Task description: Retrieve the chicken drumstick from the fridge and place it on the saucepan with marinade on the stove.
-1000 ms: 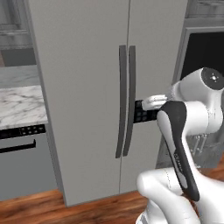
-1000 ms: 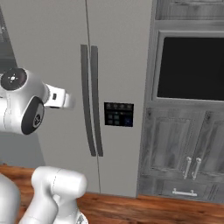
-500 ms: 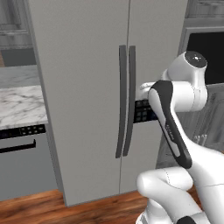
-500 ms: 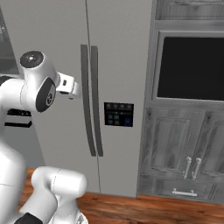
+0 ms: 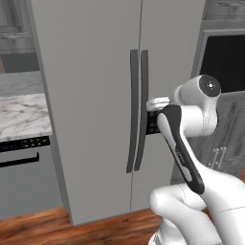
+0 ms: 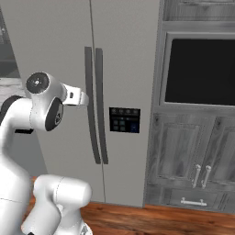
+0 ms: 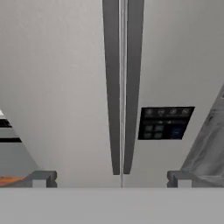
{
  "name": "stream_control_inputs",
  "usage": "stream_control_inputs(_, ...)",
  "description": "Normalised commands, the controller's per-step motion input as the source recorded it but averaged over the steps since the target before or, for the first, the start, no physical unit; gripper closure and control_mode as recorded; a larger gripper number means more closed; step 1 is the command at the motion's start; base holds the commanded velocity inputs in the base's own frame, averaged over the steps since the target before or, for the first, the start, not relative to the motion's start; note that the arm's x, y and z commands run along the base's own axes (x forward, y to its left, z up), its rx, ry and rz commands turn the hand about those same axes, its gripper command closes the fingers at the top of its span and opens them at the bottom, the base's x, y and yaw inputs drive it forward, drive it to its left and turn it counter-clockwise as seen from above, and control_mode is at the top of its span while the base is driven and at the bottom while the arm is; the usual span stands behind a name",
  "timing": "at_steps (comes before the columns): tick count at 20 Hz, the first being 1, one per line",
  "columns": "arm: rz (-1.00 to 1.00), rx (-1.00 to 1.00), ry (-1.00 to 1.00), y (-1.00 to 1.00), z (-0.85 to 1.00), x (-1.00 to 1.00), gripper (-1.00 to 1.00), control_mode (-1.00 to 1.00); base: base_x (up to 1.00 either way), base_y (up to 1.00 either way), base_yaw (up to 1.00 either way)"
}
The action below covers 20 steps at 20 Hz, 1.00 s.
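1. Compared with a second ago, the arm has swung its hand round toward the fridge [image 5: 100, 95]. The wrist, which then stood off to the right of the door handles in the left base view, now reaches almost to the right handle [image 5: 142, 110].
2. The gripper [image 7: 112, 178] faces the seam between the two doors. Its fingertips [image 7: 41, 178] are spread wide apart, with nothing between them, and both handles sit framed in the gap.
3. In the right base view the hand [image 6: 75, 97] sits just left of the left handle [image 6: 91, 114], near it but not clearly touching.
4. The fridge doors are both shut, so the chicken drumstick cannot be seen.
5. The black dispenser panel [image 6: 124, 120] on the right door carries small icons and a blue patch. Any writing on it is too small to read.
6. Left of the fridge, a marble countertop [image 5: 21, 115] sits above a grey appliance front [image 5: 24, 182] with a dark control strip. Its markings are illegible.
7. Right of the fridge, a dark wall oven [image 6: 199, 71] sits over grey wood cabinet doors [image 6: 193, 156].
8. Wood flooring [image 6: 137, 220] runs along the bottom.
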Motion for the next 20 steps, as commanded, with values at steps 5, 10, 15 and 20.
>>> stream_control_inputs(5,0.00,0.00,-0.02,0.01,0.00,0.34,-1.00,-1.00,0.00,0.00,0.00)
stream_control_inputs(10,0.00,0.00,0.03,0.00,0.01,0.41,-1.00,-1.00,0.00,0.00,0.00)
stream_control_inputs(15,0.00,0.00,0.07,0.00,0.00,0.46,-1.00,-1.00,0.00,0.00,0.00)
stream_control_inputs(20,0.00,0.00,0.09,0.05,0.00,0.41,-1.00,-1.00,0.00,0.00,0.00)
